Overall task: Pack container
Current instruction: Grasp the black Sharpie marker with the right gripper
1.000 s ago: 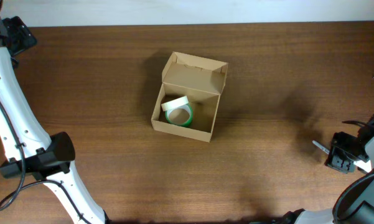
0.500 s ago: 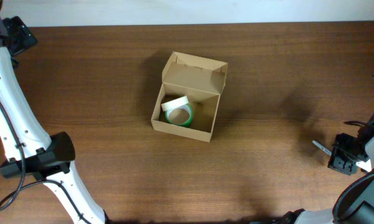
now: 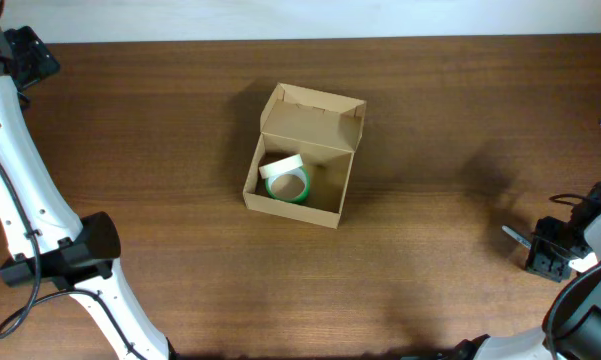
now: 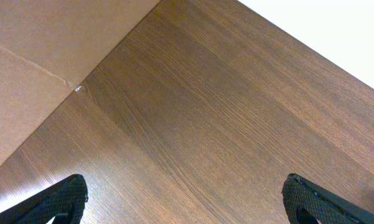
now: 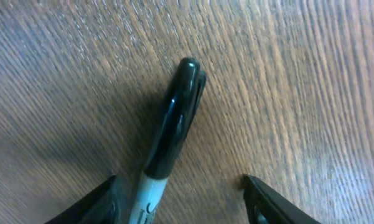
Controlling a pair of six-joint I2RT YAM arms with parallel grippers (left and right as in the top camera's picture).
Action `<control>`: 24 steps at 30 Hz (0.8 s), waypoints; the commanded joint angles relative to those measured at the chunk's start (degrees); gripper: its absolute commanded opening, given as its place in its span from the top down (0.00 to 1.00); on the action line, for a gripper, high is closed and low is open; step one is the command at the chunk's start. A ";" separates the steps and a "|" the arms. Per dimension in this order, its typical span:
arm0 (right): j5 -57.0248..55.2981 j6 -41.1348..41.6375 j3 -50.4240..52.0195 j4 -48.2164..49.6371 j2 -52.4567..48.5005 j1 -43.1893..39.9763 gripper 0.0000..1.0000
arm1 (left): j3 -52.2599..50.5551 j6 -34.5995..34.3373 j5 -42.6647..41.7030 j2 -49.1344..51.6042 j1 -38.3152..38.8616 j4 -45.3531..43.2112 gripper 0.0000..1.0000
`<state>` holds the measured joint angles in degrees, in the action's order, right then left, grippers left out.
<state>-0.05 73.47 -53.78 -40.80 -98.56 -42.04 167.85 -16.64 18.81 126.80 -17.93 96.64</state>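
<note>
We find the container (image 3: pixel 292 209) at mid-table (image 3: pixel 440 110), lid flap standing open at the back, with a tape roll (image 3: pixel 286 183) lying in its left half. A white block lies beside the roll. The right gripper (image 5: pixel 180 204) sits low near the right edge, well apart from the container, jaws spread to either side of a black-capped marker (image 5: pixel 174 118) lying flat; we judge a pickup is being prepared. The left gripper (image 4: pixel 187 202) hangs over bare wood, jaws wide and holding nothing.
</note>
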 commanded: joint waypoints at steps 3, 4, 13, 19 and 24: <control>-2.62 0.52 0.22 0.85 -0.63 -0.48 0.39 | -0.20 0.66 -0.02 -1.36 -0.28 0.02 0.00; -2.84 0.52 0.22 1.14 -0.74 -0.48 0.41 | -0.20 0.66 -0.02 -1.36 -0.28 0.02 0.00; -2.82 0.92 0.22 1.42 -3.37 -0.48 0.60 | -0.20 0.66 -0.02 -1.36 -0.28 0.02 0.00; -2.80 0.90 0.22 1.40 -3.41 -0.48 0.73 | -0.20 0.66 -0.02 -1.36 -0.28 0.00 0.00; -2.82 0.42 0.22 1.01 -3.41 -0.46 0.72 | -0.20 0.68 -0.02 -1.36 -0.28 0.02 0.00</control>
<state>-2.35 74.08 -53.82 -40.84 -99.50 -42.13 167.85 -16.64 18.81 126.80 -17.93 96.62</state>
